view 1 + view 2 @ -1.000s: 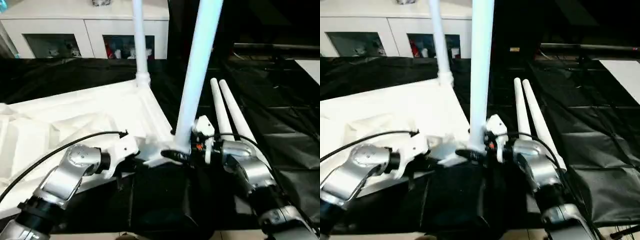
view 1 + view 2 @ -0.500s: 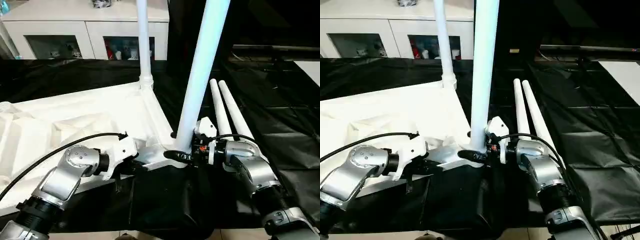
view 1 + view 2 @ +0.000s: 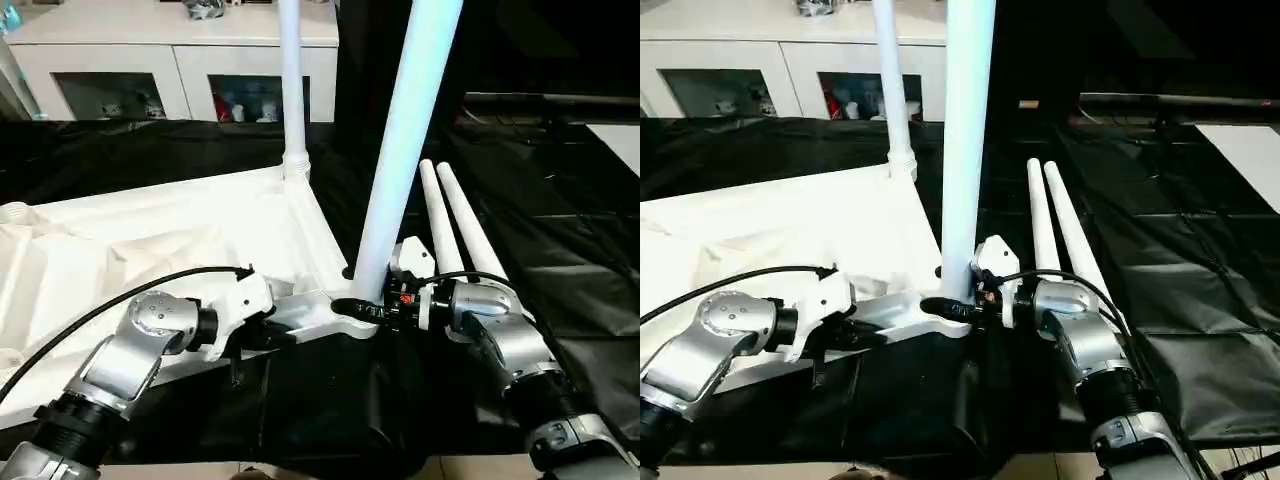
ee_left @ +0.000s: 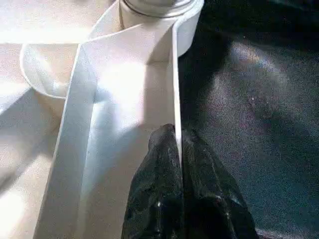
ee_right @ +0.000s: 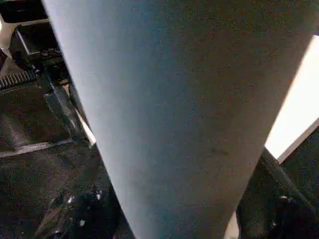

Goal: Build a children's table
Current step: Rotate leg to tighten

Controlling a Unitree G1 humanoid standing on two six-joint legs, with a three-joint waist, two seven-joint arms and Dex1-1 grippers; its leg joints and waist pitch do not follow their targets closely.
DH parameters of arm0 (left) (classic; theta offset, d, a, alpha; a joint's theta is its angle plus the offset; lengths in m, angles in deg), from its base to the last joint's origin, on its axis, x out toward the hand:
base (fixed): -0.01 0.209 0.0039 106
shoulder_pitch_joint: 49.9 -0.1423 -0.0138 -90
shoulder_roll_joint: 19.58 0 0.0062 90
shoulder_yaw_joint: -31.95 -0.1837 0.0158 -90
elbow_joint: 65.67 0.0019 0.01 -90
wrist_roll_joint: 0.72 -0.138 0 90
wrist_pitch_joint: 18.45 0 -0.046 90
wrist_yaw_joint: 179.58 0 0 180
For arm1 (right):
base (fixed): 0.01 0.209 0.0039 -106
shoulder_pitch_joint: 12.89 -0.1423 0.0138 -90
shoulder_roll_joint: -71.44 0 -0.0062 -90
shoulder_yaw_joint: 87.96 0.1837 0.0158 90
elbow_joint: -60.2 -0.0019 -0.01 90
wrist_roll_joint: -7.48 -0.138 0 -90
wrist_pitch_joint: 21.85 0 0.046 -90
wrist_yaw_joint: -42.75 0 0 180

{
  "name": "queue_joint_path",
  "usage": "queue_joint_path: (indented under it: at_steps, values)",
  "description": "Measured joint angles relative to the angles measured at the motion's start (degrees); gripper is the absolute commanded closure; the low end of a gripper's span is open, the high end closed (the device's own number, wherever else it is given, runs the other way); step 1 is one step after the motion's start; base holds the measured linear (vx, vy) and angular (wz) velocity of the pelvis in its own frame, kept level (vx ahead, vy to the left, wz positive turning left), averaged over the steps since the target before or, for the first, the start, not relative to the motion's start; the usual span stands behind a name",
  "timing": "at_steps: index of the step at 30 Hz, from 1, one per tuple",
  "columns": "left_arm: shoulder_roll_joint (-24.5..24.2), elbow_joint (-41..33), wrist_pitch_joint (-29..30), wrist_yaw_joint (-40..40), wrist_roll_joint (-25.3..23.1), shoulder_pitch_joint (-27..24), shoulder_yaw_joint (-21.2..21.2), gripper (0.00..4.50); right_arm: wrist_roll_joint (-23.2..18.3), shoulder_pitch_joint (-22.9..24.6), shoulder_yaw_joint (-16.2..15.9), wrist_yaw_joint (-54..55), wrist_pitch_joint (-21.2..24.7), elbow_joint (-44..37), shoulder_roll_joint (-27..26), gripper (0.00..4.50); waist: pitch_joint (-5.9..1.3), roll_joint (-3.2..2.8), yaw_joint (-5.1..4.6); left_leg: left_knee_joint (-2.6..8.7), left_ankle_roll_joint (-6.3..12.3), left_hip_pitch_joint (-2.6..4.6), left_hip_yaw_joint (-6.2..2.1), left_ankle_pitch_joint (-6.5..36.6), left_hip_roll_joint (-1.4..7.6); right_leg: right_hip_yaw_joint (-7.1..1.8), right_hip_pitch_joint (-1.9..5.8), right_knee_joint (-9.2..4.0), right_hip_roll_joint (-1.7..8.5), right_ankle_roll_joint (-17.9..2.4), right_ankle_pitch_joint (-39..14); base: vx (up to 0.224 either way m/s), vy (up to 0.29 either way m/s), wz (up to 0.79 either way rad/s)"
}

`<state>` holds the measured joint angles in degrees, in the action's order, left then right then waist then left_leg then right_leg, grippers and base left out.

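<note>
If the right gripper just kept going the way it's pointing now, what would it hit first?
The near upright leg. The right gripper points across at its base, where it sits in the tabletop's corner socket, and the right wrist view shows the leg directly ahead. It looks nearly touching already, though depth is unclear.

White tabletop (image 3: pixel 200 225), seemingly black sheeting (image 3: pixel 560 250)

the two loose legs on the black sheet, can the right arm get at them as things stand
Probably yes, but not this instant. The loose legs lie bare on the black sheet just beyond the right gripper, with nothing between. That gripper sits around the base of the upright leg, so it must let go first.
</note>
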<state>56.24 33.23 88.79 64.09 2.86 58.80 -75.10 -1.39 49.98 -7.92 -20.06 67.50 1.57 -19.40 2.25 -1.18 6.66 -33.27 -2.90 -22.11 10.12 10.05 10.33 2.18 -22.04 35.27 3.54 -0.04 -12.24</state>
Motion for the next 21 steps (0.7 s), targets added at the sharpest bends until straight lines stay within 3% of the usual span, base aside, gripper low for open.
queue_joint_path:
  at_steps: [21]
  values:
    - [-0.17, 0.48, -0.02, 0.25, 0.0, -0.01, 0.23, 4.5, -3.32, -0.7, 2.97, 0.61, 2.42, 3.86, -2.51, 2.05, -0.03, -0.05, -0.29, -0.28, -0.01, 0.09, -0.03, 0.01, 0.08, 0.0, 0.08, 0.21, -0.02, -0.03, 0.02, 0.0, 0.0, 0.0]
